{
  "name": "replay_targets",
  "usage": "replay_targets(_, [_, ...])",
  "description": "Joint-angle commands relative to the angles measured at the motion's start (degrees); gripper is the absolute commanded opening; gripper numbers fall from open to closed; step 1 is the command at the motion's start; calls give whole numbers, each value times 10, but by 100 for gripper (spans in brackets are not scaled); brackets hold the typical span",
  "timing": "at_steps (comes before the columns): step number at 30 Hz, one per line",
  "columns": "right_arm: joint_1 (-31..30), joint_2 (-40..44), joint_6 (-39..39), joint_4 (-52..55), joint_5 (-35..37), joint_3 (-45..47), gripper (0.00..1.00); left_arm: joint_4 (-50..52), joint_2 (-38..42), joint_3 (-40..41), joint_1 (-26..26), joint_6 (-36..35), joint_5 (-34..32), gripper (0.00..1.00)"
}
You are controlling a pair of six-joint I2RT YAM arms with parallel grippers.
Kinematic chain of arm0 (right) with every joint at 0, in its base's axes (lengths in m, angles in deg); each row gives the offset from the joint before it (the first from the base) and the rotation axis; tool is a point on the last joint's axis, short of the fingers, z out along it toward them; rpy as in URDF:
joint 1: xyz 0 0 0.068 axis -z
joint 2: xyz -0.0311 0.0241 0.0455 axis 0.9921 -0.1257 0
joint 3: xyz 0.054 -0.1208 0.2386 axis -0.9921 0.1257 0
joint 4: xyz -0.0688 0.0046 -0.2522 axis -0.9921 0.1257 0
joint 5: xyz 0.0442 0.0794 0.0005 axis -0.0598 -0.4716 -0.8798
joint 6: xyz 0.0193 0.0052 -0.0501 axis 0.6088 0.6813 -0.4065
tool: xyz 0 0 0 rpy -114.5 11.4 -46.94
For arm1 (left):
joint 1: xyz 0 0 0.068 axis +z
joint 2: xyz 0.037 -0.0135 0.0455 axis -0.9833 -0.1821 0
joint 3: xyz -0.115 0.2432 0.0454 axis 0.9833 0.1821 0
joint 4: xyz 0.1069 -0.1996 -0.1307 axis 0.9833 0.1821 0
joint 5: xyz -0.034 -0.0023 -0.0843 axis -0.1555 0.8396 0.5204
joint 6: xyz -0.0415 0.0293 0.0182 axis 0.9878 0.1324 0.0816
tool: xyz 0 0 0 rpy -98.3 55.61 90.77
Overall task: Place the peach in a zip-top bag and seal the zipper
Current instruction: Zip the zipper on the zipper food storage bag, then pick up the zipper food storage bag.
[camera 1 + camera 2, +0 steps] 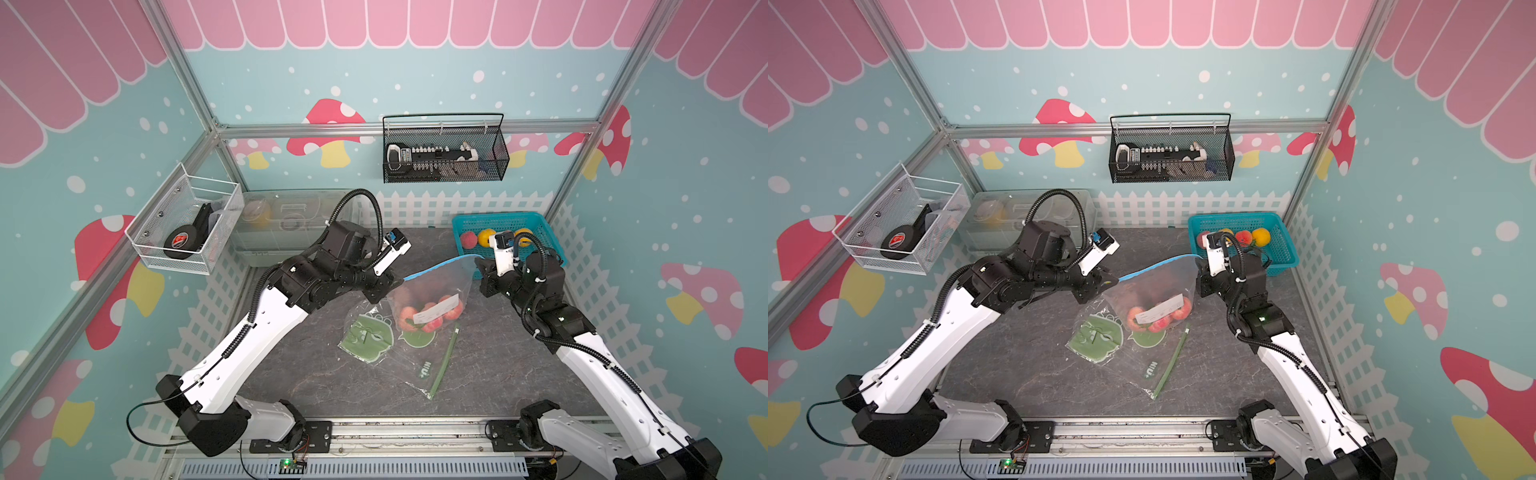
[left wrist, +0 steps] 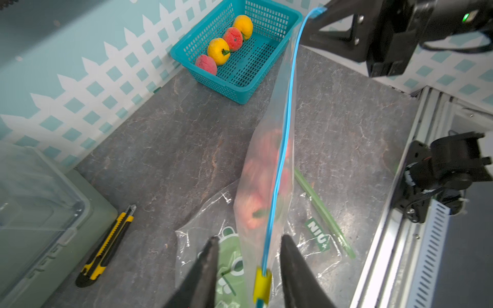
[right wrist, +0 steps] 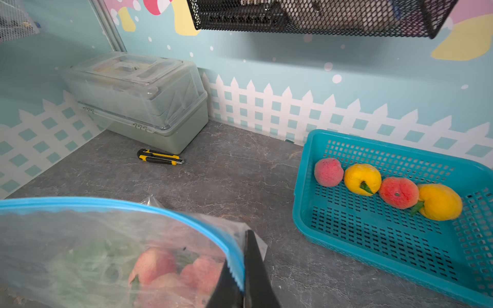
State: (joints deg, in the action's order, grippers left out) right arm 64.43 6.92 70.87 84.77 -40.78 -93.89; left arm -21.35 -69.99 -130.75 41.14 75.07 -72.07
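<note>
The clear zip-top bag (image 1: 432, 286) (image 1: 1152, 282) hangs above the table with its blue zipper (image 1: 440, 266) (image 2: 289, 106) along the top. Several pink peaches (image 1: 415, 318) (image 3: 154, 264) sit in its bottom. My right gripper (image 1: 478, 264) (image 3: 241, 256) is shut on the bag's zipper end nearest the basket. My left gripper (image 1: 397, 282) (image 2: 250, 238) is open at the other end. Its jaws stand on either side of the yellow slider (image 2: 262, 284) with a gap on both sides.
A second bag (image 1: 370, 336) with green print and a green zipper (image 1: 444, 361) lies flat under the hanging one. A teal basket (image 1: 536, 222) (image 3: 301, 208) holds peaches and yellow fruit at back right. A utility knife (image 3: 160, 156) lies by a clear lidded box (image 1: 286, 220).
</note>
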Motion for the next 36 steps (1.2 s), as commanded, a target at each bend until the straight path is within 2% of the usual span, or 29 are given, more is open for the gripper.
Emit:
replay_targets(1, [2, -4, -16, -10, -37, -9, 0, 4, -25, -44, -2, -9, 22, 55])
replay_targets(12, [2, -15, -31, 4, -65, -21, 0, 19, -129, -157, -38, -28, 48, 71])
replay_targets(18, [2, -13, -36, 11, -68, -27, 0, 45, -176, -199, -50, -20, 57, 72])
replay_targets(25, [2, -10, -42, 20, -79, -32, 0, 52, -208, -220, -57, -15, 56, 58])
replay_targets(31, [1, -10, -48, 25, -82, -35, 0, 69, -233, -241, -59, -15, 63, 35])
replay_targets(33, [2, -9, -50, 24, -83, -35, 0, 73, -239, -243, -61, -15, 69, 32])
replay_targets(36, [2, -9, -50, 24, -82, -35, 0, 75, -245, -245, -65, -17, 73, 21])
